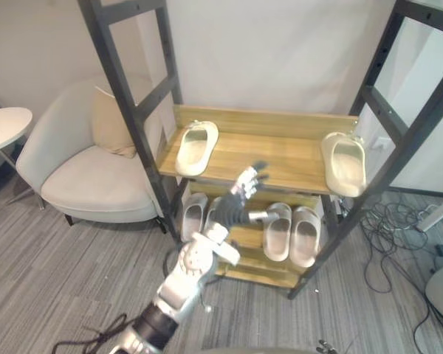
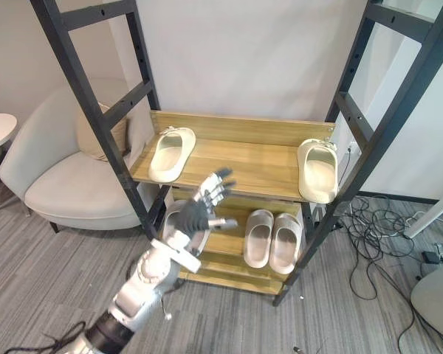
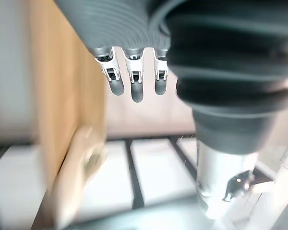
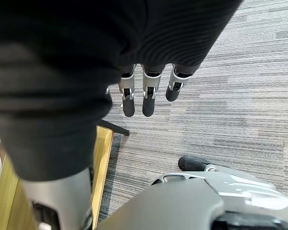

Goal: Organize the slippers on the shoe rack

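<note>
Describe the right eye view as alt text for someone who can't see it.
The robot's open left hand is raised before a wooden shoe rack. Its top shelf holds a cream left-end slipper and a right-end slipper; the lower shelf holds a right pair and a left pair partly behind the hand.

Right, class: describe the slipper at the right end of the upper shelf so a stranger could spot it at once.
Find the black-framed shoe rack against the white wall and look at its upper wooden shelf. At the right end lies one cream slipper. It lies alone, unlike the lower-shelf pairs, and its shelf-mate is at the far left end.
</note>
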